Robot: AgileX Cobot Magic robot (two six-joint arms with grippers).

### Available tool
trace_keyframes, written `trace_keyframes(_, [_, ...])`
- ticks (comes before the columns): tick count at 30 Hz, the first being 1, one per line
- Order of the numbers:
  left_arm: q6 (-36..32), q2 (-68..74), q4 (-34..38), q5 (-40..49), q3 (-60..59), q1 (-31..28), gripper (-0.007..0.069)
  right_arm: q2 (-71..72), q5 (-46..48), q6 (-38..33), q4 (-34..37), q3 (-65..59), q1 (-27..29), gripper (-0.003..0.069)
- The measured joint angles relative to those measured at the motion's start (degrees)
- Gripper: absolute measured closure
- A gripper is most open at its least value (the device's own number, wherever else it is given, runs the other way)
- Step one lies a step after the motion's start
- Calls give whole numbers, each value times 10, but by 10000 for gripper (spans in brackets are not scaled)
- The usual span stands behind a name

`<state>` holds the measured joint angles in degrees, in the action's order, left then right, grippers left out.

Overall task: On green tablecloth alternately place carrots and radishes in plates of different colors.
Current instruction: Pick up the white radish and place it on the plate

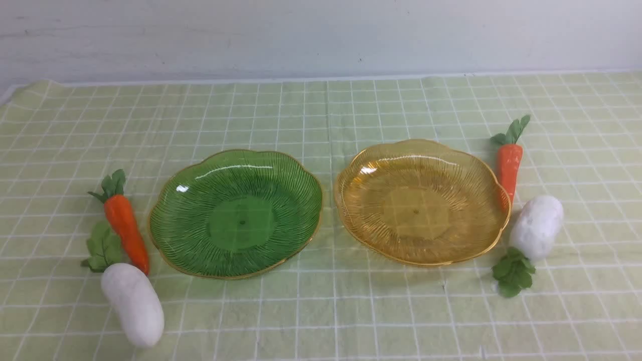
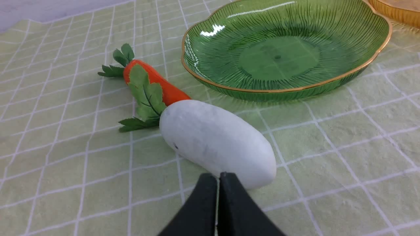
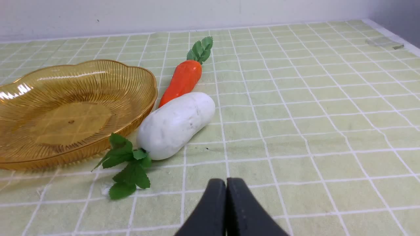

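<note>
On the green tablecloth a green plate and an amber plate stand side by side, both empty. Left of the green plate lie a carrot and a white radish. Right of the amber plate lie a second carrot and a second radish. Neither gripper shows in the front view. My left gripper is shut and empty, just short of the left radish, with the carrot behind it. My right gripper is shut and empty, near the right radish and carrot.
A pale wall runs behind the cloth's far edge. The cloth's right edge and bare table show in the right wrist view. The two plates stand close together with a narrow gap between them.
</note>
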<state>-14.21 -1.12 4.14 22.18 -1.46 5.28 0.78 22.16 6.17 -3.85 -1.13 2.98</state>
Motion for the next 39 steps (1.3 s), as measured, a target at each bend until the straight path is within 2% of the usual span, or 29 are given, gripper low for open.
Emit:
trace_keyframes(18, [-1, 0, -13, -15, -1, 0, 632, 0, 0, -2, 0, 0, 0, 674])
trace_keyframes(21, [19, 0, 27, -61, -2, 0, 632, 0, 0, -2, 0, 0, 0, 674])
trace_keyframes(23, [45, 0, 79, -112, -2, 0, 632, 0, 0, -2, 0, 0, 0, 674])
trace_keyframes(24, [70, 0, 130, -162, -2, 0, 632, 0, 0, -2, 0, 0, 0, 674])
trace_keyframes(25, [76, 0, 143, -172, -2, 0, 632, 0, 0, -2, 0, 0, 0, 674])
trace_keyframes(28, [122, 0, 262, -263, -2, 0, 632, 0, 0, -2, 0, 0, 0, 674])
trace_keyframes(32, [164, 0, 378, -391, -2, 0, 632, 0, 0, -2, 0, 0, 0, 674])
trace_keyframes(34, [170, 0, 402, -463, 0, 0, 632, 0, 0, -2, 0, 0, 0, 674])
trace_keyframes(36, [170, 0, 410, -492, 23, 0, 632, 0, 0, -2, 0, 0, 0, 674])
trace_keyframes(38, [157, 1, 400, -467, 72, 0, 632, 0, 0, -2, 0, 0, 0, 674])
trace_keyframes(39, [134, 8, 386, -402, 122, 0, 632, 0, -5, -2, 5, -1, 0, 674])
